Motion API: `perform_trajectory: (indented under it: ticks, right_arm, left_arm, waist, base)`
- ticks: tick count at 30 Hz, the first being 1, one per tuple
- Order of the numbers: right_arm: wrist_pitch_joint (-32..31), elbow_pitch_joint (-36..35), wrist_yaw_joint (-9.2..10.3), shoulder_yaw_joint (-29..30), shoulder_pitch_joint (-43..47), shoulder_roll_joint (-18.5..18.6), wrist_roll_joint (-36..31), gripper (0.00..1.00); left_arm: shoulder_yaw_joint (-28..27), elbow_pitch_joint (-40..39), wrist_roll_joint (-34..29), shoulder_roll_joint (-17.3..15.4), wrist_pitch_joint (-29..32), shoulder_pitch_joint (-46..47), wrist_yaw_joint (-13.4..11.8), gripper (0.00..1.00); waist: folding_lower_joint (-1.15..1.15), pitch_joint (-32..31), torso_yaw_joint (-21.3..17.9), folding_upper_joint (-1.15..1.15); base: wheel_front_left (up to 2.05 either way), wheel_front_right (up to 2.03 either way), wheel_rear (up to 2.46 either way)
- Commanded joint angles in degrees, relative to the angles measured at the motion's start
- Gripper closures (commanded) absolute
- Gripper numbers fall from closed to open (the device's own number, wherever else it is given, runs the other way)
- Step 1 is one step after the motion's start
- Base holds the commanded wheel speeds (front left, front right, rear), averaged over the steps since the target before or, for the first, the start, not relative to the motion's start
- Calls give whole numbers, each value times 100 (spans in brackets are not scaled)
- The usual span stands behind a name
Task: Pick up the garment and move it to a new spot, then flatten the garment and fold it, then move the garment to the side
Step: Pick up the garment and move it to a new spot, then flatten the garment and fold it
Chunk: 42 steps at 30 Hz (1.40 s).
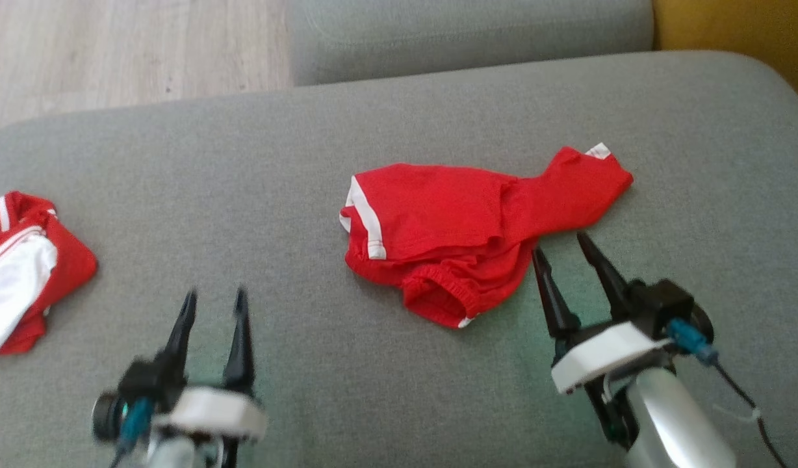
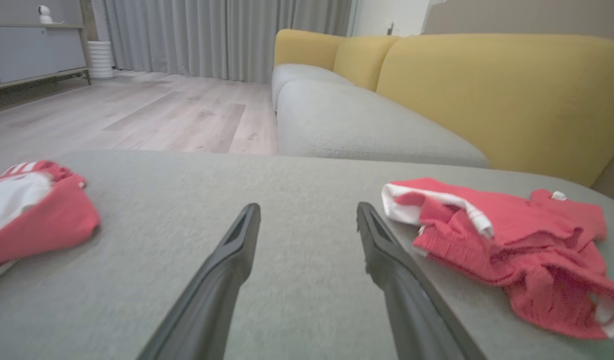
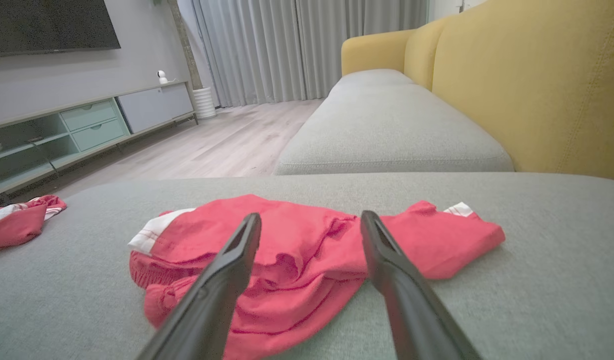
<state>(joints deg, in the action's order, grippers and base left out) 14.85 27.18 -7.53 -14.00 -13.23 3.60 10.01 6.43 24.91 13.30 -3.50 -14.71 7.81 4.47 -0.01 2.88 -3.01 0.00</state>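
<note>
Garment point(image 1: 464, 234): red with white trim, rumpled, lying mid-way across the grey sofa seat point(image 1: 243, 162)
Left gripper point(image 1: 214, 305): jaws spread, empty, well apart from the garment
Right gripper point(image 1: 561, 244): jaws spread, empty, tips just beside the garment's near edge
Handling: probably light and limp; likely to sag and trail when lifted
Hold: the gathered elastic edge point(image 1: 438, 296) or a hem corner, pinched through the layers
</note>
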Motion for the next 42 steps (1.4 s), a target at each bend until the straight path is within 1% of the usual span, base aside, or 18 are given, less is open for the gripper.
perform_trajectory:
  ticks: [1, 3, 6, 11, 14, 19, 23, 30, 39, 40, 41, 42]
  right_arm:
    - [15, -132, 4, -90, -37, -72, 21, 0]
    - [15, -102, 4, -105, 37, -72, 49, 0]
    - [15, -84, 4, -104, 93, -72, 54, 0]
    - [15, -70, 4, -127, 44, -72, -16, 0]
    - [15, -13, 4, -314, -51, -72, -69, 0]
    - [15, 339, 4, -762, -221, -72, -34, 0]
    - [15, 696, 4, -1073, -291, -72, 5, 0]
    - [15, 1213, 4, -1255, -321, -72, -21, 0]
    - [15, 1579, 4, -1337, -505, -72, 131, 0]
    - [15, 1612, 4, -1331, -548, -72, 156, 46]
    - [15, 1614, 4, -1308, -582, -72, 199, 95]
    - [15, 1598, 4, -1304, -598, -72, 281, 100]
  left_arm:
    - [-283, -246, -154, -79, -29, -35, -67, 0]
    - [-414, -359, -310, -52, -29, -306, -135, 0]
    - [-524, -475, -462, -7, -29, -556, -171, 0]
    - [-540, -496, -528, 39, -29, -565, -80, 0]
    - [-500, -444, -564, 50, -29, -494, -28, 0]
    - [-365, -329, -456, 59, -29, -449, 24, 0]
    - [-219, -261, -337, 60, -29, -452, 15, 0]
    - [-143, -216, -295, 61, -29, -428, 28, 0]
    - [-44, -212, -281, 62, -29, -319, 46, 0]
    - [-24, -217, -276, 62, -29, -302, 48, 0]
    - [-8, -220, -270, 62, -29, -287, 48, 0]
    - [0, -220, -263, 62, -29, -274, 43, 0]
  waist:
    - [1, -76, 14, 0]
    - [1, -105, 12, 0]
    - [1, -91, 30, 0]
    - [1, 14, 124, 0]
    - [1, 75, 206, 0]
    - [1, 153, 377, 0]
    - [1, 206, 497, 0]
    - [1, 255, 662, 0]
    - [1, 397, 790, 0]
    - [1, 420, 808, 0]
    - [1, 439, 825, 0]
    - [1, 450, 836, 0]
  base:
    - [0, 0, 0]
    - [0, 0, 0]
    - [0, 0, 0]
    - [0, 0, 0]
    - [0, 0, 0]
    - [0, 0, 0]
    - [0, 0, 0]
    - [0, 0, 0]
    - [0, 0, 0]
    - [0, 0, 0]
    - [0, 0, 0]
    - [0, 0, 0]
